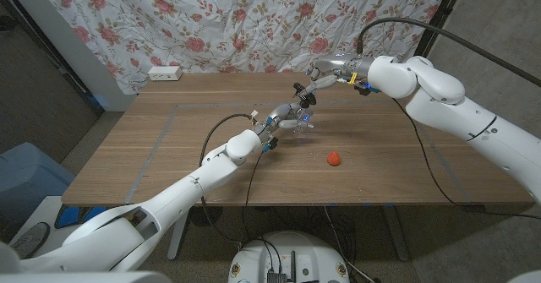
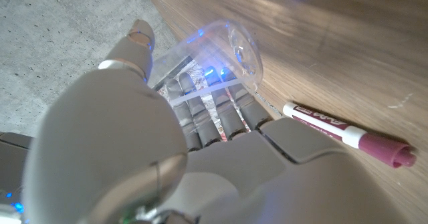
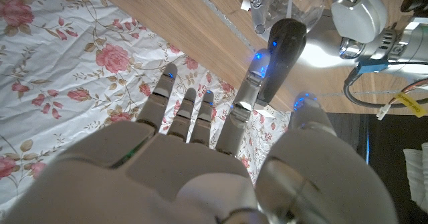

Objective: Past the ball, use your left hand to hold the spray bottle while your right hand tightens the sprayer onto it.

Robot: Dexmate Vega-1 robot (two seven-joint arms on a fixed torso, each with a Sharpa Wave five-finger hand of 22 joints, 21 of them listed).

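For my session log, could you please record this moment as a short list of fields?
surface: wooden table
left hand: grips the clear spray bottle
right hand: holds the black sprayer above the bottle
sprayer state: whether it is seated on the bottle cannot be told
ball: red, on the table nearer the robot than the bottle
marker: lies on the table beside the left hand
backdrop: floral curtain

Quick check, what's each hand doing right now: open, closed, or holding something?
Left hand: grips the clear spray bottle.
Right hand: pinches the black sprayer over the bottle.
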